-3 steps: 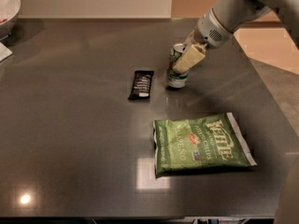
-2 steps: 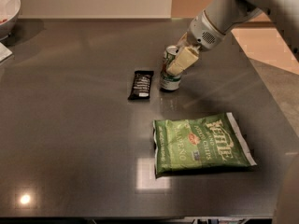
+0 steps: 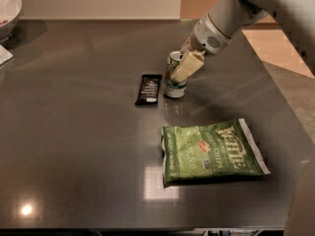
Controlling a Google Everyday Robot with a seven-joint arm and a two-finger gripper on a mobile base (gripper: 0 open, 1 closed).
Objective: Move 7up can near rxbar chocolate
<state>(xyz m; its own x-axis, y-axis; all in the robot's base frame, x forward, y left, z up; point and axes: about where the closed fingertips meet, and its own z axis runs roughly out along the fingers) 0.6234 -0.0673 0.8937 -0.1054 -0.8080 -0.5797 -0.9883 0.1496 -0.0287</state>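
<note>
The 7up can (image 3: 173, 85) stands upright on the dark table (image 3: 74, 132), silver and green with a shiny top. The rxbar chocolate (image 3: 148, 89), a flat black bar with white lettering, lies just left of the can with a narrow gap between them. My gripper (image 3: 180, 69) reaches in from the upper right and is opening on the 7up can around its upper half. One cream finger (image 3: 186, 66) covers the can's right front side.
A green chip bag (image 3: 211, 151) lies flat in front of the can, toward the table's right front. A white bowl (image 3: 7, 6) sits at the far left corner. The table's right edge (image 3: 283, 112) runs close to my arm.
My gripper has slid the 7up can to the left, from a clear gap away to right beside the rxbar chocolate. The bar and chip bag have not moved.
</note>
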